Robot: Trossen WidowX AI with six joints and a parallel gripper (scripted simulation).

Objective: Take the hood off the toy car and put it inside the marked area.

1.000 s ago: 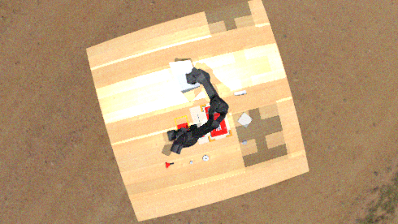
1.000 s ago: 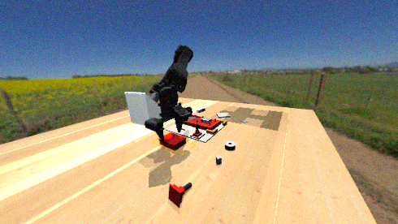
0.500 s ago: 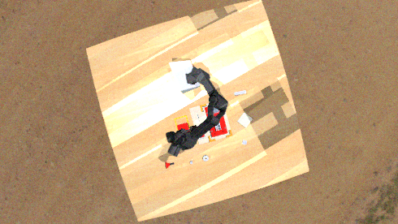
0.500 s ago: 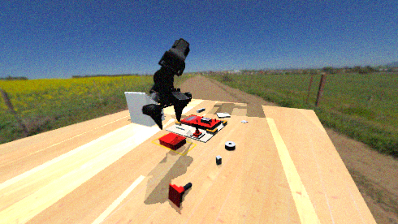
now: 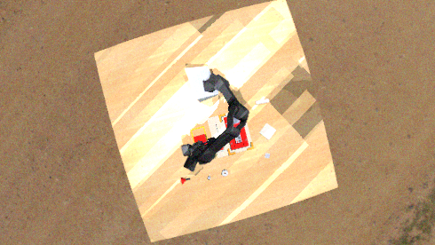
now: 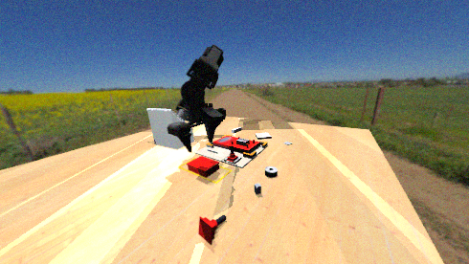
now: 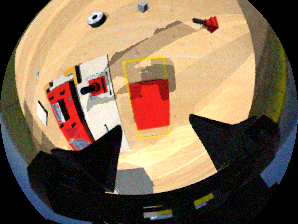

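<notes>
The red hood [image 5: 201,138] [image 6: 203,166] [image 7: 150,107] lies flat on the table inside the marked area, a yellow outline [image 6: 215,182] [image 7: 144,59]. In the wrist view its right edge reaches the outline's right line; whether it crosses is hard to tell. The red toy car [image 5: 243,141] [image 6: 225,141] [image 7: 69,119] stands beside it on a white sheet [image 6: 209,152] [image 7: 104,68], with its engine bay uncovered. My gripper [image 6: 200,146] [image 7: 156,122] is open and empty, above the hood's far side in the exterior view. Its fingertips show apart from the hood.
A red piece with a black stem [image 6: 232,157] [image 7: 98,86] stands on the sheet. Another red stemmed piece [image 5: 184,180] [image 6: 207,230] [image 7: 212,24], a wheel [image 5: 225,172] [image 6: 271,171] and a small block [image 6: 257,188] lie on the table. A white panel [image 6: 165,128] stands behind.
</notes>
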